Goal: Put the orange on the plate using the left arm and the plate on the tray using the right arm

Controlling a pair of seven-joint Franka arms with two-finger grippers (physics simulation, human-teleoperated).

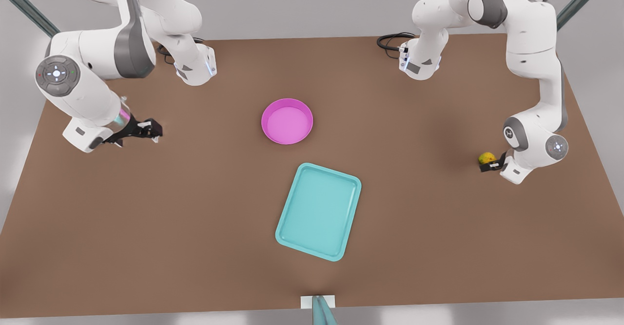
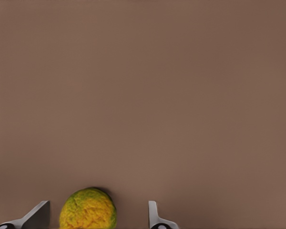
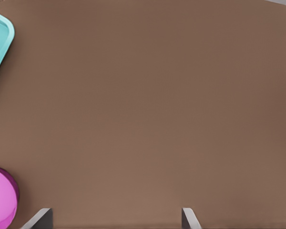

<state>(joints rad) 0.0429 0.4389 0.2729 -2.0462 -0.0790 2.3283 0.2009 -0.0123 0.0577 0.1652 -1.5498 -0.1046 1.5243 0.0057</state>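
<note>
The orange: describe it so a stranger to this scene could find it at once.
Start at the brown table and go to its edge on the front view's right, far from the pink plate and turquoise tray in the middle. There the orange sits between the open fingers of the left gripper. It is the smallest thing: round, yellow-orange with green patches.

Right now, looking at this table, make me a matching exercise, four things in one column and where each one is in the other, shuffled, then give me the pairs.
Things:
1. orange
2. plate
3. tray
4. right claw

Places or states:
A. nearest the camera in the front view, nothing in it
B. open above bare table on the front view's left
C. between the open fingers of the left claw, on the front view's right
D. mid-table, farther from the camera than the tray, nothing on it

Pairs: 1-C, 2-D, 3-A, 4-B
</note>
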